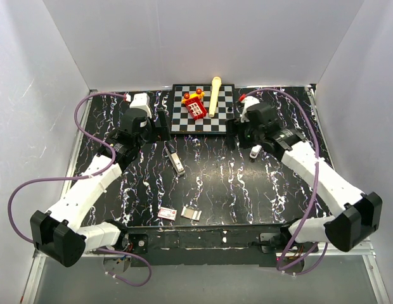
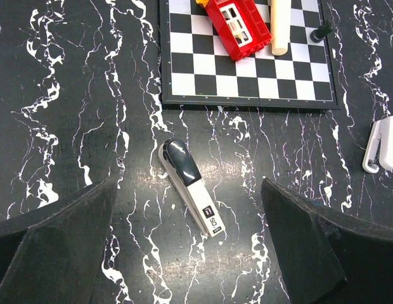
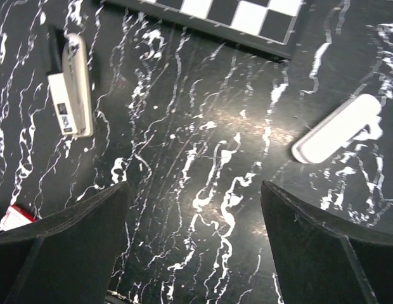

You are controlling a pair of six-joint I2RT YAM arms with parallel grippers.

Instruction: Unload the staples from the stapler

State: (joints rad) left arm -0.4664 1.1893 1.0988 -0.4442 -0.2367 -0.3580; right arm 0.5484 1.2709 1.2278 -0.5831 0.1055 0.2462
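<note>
The stapler [image 1: 176, 161] is slim, silvery-grey with a black rounded end, and lies flat and shut on the black marbled table left of centre. In the left wrist view the stapler [image 2: 191, 188] lies diagonally just ahead of my left gripper [image 2: 190, 253], whose fingers stand wide open and apart from it. My left gripper [image 1: 162, 126] hovers behind the stapler. My right gripper [image 1: 231, 132] is open over bare table, and the stapler [image 3: 73, 85] shows far to its left. No staples show at the stapler. A short silvery strip [image 1: 192, 214] lies near the front edge.
A chessboard [image 1: 203, 120] at the back holds a red toy block [image 1: 196, 106], a wooden peg [image 1: 215, 95] and a black pawn [image 1: 231, 109]. A white oblong object [image 1: 255, 151] lies by the right gripper. A small red-and-white box [image 1: 167, 214] sits beside the silvery strip.
</note>
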